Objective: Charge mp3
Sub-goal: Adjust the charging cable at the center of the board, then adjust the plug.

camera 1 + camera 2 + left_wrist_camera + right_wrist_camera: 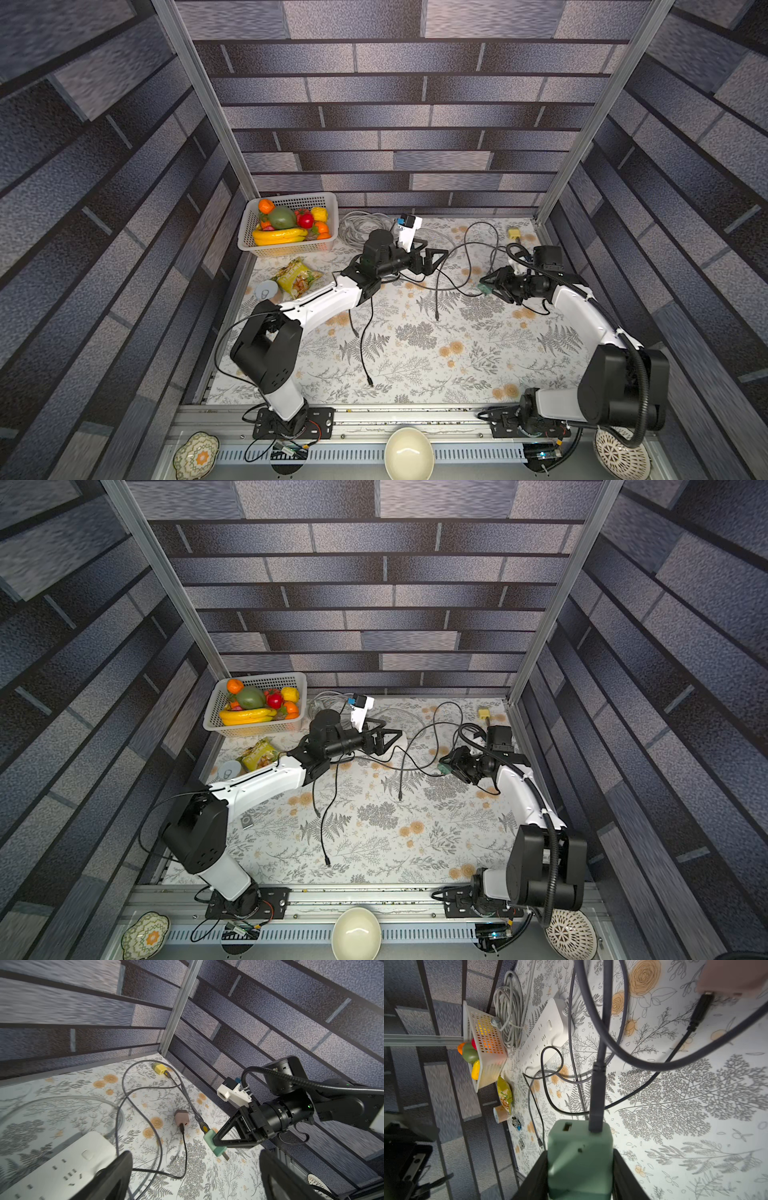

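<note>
In a top view the mp3 player (247,821) lies flat on the flowered table (374,845) near the left arm's base, well apart from both grippers, with no cable in it. It is too small to make out its long axis or which way its port faces. In both top views the left gripper (436,257) hangs over the far middle of the table, while the right gripper (488,286) carries a green USB adapter (484,289) off to the right side. From the left wrist, the left gripper's jaws stand wide apart and empty above a white power strip (62,1165) whose sockets are all bare. The green adapter is raised off the table, its long axis tilted, the grey cable (187,1095) entering its upper end and the prongs pointing down and out at the lower end. From the right wrist, the right gripper's jaws are closed on the adapter's two sides; its USB face looks away from the wrist, one port filled by the cable and the port beside it free. I judge the task early: the cable sits in the adapter, but plugging the adapter into the strip and running the cable's free end to the player both remain.
</note>
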Controlling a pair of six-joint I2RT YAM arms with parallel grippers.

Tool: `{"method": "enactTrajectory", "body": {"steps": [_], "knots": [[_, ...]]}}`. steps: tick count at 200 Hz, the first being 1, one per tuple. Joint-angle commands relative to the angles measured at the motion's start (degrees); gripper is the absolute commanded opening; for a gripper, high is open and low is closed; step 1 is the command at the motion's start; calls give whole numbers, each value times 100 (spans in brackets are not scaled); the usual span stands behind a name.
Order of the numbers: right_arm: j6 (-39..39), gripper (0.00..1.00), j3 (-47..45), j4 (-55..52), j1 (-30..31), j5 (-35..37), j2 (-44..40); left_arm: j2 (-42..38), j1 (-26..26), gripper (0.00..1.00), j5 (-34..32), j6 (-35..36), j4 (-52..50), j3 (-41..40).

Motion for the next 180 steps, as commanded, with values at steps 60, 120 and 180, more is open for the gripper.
{"method": "enactTrajectory", "body": {"steps": [60, 120, 180], "knots": [[225, 13, -21, -41, -15, -146, -1209, 1311, -245, 93, 1188, -1308, 196, 1103], [701, 14, -113, 491, 97, -130, -998, 1280, -566, 98, 1285, -2121, 1879, 78], [788, 21, -294, 655, 332, 34, -1032, 1279, -1033, 96, 816, -1225, 1156, 210]]}}
